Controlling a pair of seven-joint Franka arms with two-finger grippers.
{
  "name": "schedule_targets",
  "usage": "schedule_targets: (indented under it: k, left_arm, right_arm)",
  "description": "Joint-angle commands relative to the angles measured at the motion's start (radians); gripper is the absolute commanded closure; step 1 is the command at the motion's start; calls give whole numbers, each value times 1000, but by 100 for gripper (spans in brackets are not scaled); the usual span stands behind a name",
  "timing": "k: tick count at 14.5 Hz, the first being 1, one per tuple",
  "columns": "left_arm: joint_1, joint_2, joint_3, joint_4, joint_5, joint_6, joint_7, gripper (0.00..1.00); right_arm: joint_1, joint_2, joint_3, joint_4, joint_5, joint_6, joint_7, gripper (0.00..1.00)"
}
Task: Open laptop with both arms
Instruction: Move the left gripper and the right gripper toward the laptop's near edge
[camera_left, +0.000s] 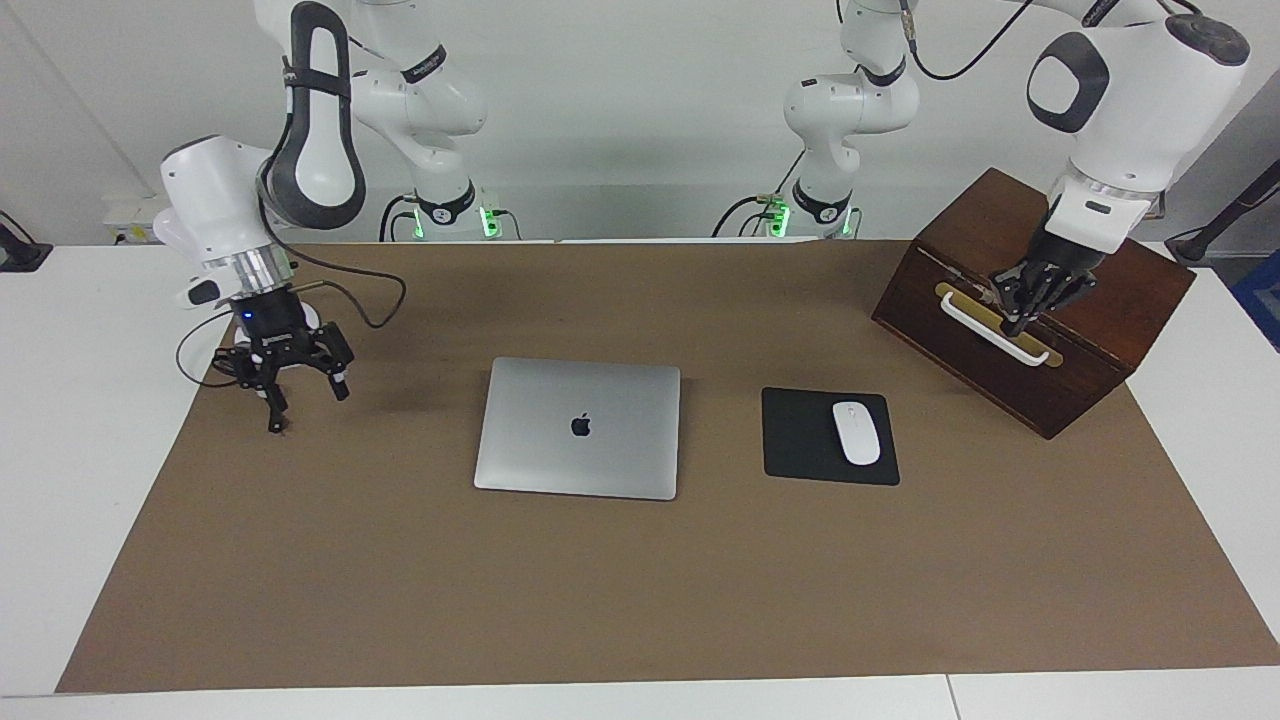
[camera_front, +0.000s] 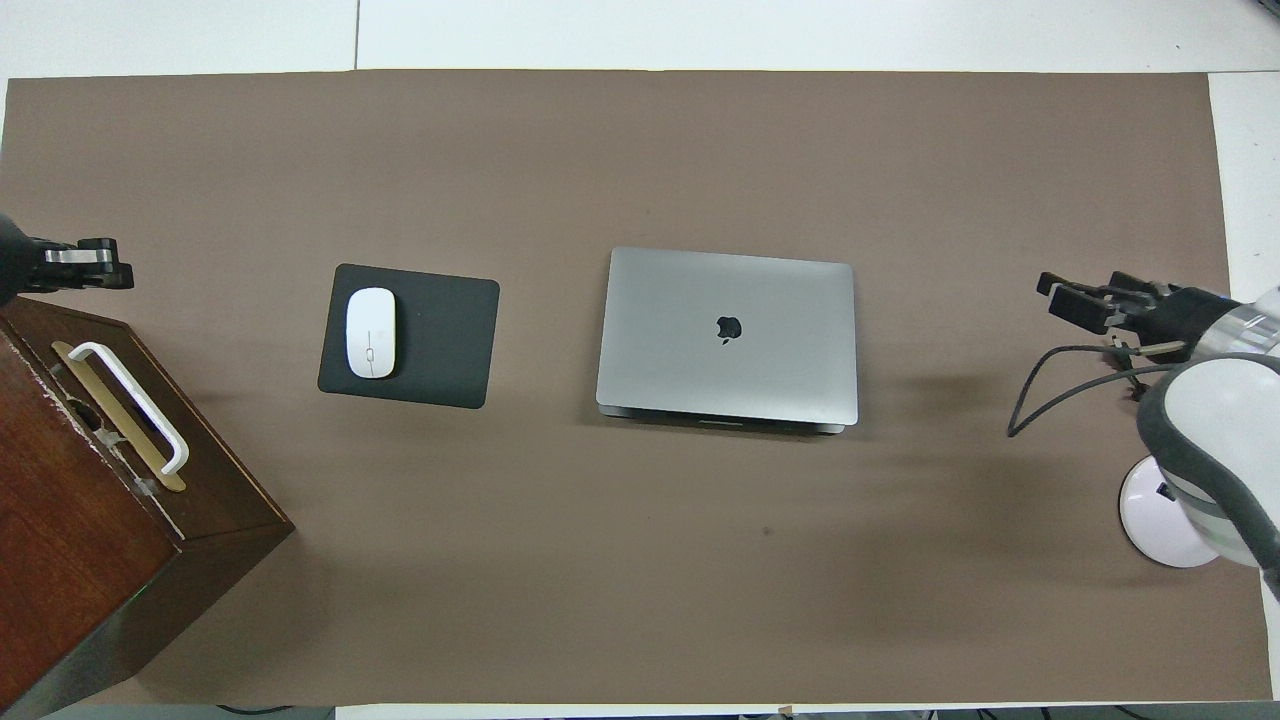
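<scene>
Facing view shows the closed laptop mid-table between both grippers, nearer the right gripper, whose fingers are spread and empty; the left gripper, seemingly closed and empty, hangs over the wooden box.

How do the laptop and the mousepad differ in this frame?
The laptop is silver-grey with a dark logo; the mousepad is plain black. The laptop is clearly larger. The laptop's closed lid carries nothing, while the mousepad bears a white mouse. Both lie flat, side by side on the brown mat.
</scene>
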Motion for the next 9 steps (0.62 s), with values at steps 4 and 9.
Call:
schedule_targets:
  k: [4, 9]
  left_arm:
    - [-87, -134, 0, -307, -73, 351, -17, 100]
    - [-236, -208, 0, -543, -76, 661, -57, 100]
  right_arm:
    - [265, -19, 0, -75, 731, 239, -390, 0]
    - [409, -11, 0, -52, 1068, 319, -493, 0]
